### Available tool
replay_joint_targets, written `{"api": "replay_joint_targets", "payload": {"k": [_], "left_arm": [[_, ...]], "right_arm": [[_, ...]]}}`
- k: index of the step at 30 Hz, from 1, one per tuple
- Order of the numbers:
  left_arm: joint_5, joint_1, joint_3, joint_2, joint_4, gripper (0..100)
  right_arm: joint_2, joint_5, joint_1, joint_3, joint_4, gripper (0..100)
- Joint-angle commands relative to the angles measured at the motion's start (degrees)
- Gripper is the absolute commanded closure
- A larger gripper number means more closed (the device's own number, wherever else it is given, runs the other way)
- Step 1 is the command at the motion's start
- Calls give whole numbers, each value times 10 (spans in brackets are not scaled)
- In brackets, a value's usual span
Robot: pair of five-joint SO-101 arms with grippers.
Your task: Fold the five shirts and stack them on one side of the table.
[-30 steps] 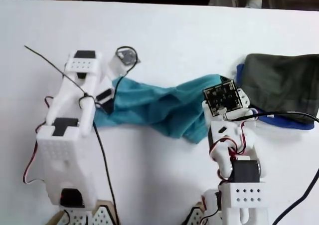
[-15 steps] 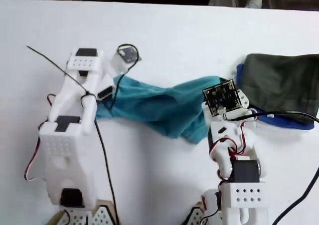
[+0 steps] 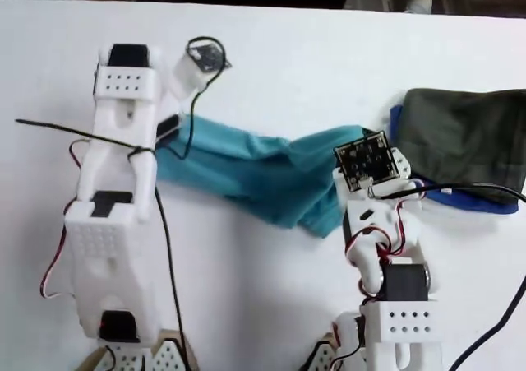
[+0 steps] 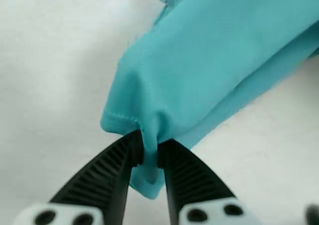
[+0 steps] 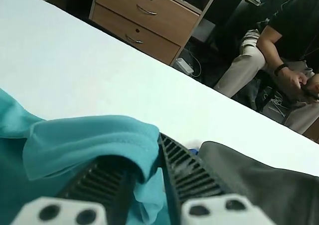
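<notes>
The left gripper [image 4: 148, 146] pinches the blue shirt [image 3: 246, 173] at 9 o'clock, the right gripper [image 5: 144, 157] at 3 o'clock. This probably stretches it flat for folding.

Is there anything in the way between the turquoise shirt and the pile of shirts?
Nothing loose that shows. The turquoise shirt ends right beside the pile of shirts, and only the right gripper, shut on that end, sits between them. The left gripper holds the other end.
</notes>
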Motion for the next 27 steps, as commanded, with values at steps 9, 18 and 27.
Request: {"api": "replay_joint_targets", "payload": {"k": [9,18,27], "left_arm": [[12,-1,9,69,-40,904],[40,1,-91,87,-6,946],[40,-11,-124,92,10,858]], "right_arm": [[-7,-4,7,-4,2,978],[-10,-4,7,-4,2,978],[-7,-4,7,-4,2,978]]}}
